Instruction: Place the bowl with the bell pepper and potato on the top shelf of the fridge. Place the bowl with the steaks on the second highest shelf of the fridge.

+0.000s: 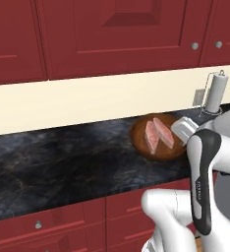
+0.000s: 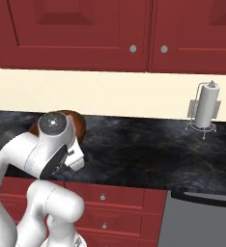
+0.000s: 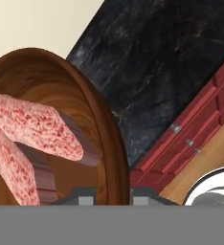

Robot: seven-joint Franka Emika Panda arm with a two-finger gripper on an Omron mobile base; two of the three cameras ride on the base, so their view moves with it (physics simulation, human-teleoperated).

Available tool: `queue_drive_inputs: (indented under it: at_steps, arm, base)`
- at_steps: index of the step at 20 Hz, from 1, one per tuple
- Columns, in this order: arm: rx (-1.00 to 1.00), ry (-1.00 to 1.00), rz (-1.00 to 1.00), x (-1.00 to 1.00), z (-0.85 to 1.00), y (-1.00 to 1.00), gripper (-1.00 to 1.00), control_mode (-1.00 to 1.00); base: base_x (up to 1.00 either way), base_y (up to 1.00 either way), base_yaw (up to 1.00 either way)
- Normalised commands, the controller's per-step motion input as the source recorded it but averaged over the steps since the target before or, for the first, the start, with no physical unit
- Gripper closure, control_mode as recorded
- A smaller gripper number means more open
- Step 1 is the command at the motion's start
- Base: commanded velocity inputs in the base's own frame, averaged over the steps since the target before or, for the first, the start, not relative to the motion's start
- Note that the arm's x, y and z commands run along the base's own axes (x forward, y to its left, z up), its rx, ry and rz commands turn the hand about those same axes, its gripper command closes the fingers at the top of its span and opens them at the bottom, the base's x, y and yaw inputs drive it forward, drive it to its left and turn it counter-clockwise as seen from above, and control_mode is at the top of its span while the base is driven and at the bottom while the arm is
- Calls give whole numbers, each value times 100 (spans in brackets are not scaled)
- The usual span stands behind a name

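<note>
- Red cabinet doors [image 1: 112, 34] span the top of both base views; a cream wall strip runs below them, and red drawers [image 1: 48, 224] line the lower edge
- Dark marbled counter [image 1: 58, 162] crosses the middle of the left base view; it is bare apart from, at upper right, a paper towel holder [image 1: 216, 92]
- Bowl with the steaks [image 1: 136, 135] is held above the counter right of centre in the left base view; wide, shallow, dark reddish-brown with a wood-like grain; in the hand view it occupies the left half, its rim running down to the bottom centre
- Steaks [image 1: 158, 134], two pink wedge-shaped slabs with paler edges, lie side by side inside the bowl, leaning on each other
- Gripper [image 3: 113, 196] at the bottom centre of the hand view; its jaws are pinched narrow on the bowl's near rim, one tip either side of the wall
- Risk, as I judge it: a grip on one edge carries a wide bowl off-centre; it could tip in the lift and the steaks slide out; the rim could also slip from so small a hold
</note>
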Motion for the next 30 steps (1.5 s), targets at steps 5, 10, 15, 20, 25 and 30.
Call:
queue_drive_inputs:
  at_steps: [5,10,15,20,25,30]
  arm:
    - [0,1,-1,-15,0,0,100,100]
    - [0,0,0,0,0,0,100,100]
    - [0,0,0,0,0,0,100,100]
    - [0,0,0,0,0,0,100,100]
    - [0,0,0,0,0,0,100,100]
    - [0,0,0,0,0,0,100,100]
  base:
    - [-19,0,0]
    - [-100,14,17]
    - [-54,60,87]
    - [-9,98,71]
    - [53,100,35]
    - [91,100,22]
